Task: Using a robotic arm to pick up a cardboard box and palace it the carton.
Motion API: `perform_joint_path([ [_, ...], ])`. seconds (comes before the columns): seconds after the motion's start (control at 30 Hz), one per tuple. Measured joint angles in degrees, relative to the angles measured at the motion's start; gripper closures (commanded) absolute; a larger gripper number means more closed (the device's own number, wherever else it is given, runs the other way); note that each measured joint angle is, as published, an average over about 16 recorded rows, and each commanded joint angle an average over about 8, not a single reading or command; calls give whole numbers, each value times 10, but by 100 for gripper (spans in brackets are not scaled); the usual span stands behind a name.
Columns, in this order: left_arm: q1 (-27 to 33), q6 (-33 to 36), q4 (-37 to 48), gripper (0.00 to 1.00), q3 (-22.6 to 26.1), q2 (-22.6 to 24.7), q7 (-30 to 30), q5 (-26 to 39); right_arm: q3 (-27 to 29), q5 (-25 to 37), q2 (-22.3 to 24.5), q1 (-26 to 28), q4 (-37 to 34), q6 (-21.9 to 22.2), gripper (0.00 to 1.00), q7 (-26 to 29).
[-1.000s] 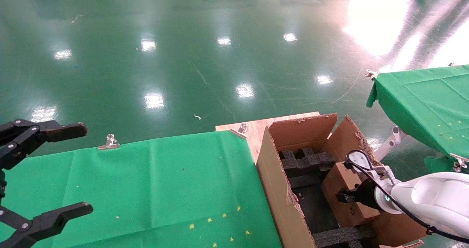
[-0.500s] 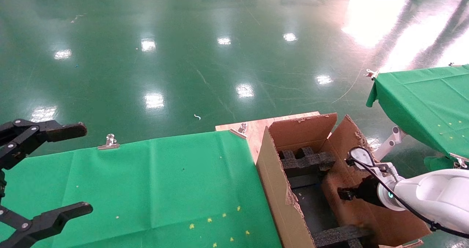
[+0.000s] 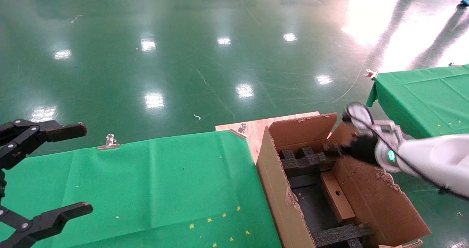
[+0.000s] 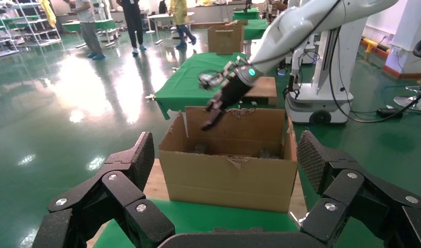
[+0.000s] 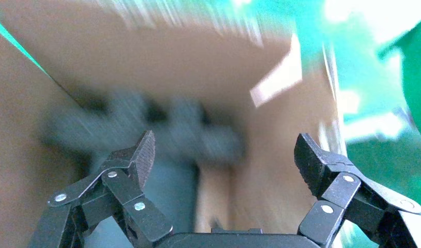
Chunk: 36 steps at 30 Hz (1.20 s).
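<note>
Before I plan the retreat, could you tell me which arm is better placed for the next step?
The right. Its right gripper, fingers open, hangs over the large brown corrugated carton where the small flat brown cardboard box now lies; the left gripper is parked far off over the green-clothed table.

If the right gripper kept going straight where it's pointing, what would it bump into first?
Probably the black foam insert at the far end of the carton. The open right gripper points down at it, though depth is unclear.
</note>
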<state>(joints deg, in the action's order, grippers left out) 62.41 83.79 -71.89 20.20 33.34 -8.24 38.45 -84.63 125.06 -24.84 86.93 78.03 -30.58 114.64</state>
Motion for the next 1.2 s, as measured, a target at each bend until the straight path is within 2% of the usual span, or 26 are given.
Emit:
perform_joint_path([
  [0.13,0,0,0,0,0,0,0,0,8,-84,0,28,4,38,0,-59],
  [0.27,0,0,0,0,0,0,0,0,17,-189,-2,55,7,56,0,-130],
  [0.43,0,0,0,0,0,0,0,0,29,-317,-6,87,9,46,0,-209],
  [0.57,0,0,0,0,0,0,0,0,37,-385,-8,103,9,26,0,-247],
  [0.77,0,0,0,0,0,0,0,0,47,-422,-9,110,9,6,0,-269],
  [0.93,0,0,0,0,0,0,0,0,62,-424,-11,98,7,-8,0,-284],
  [1.2,0,0,0,0,0,0,0,0,124,-461,-20,61,2,-60,0,-357],
])
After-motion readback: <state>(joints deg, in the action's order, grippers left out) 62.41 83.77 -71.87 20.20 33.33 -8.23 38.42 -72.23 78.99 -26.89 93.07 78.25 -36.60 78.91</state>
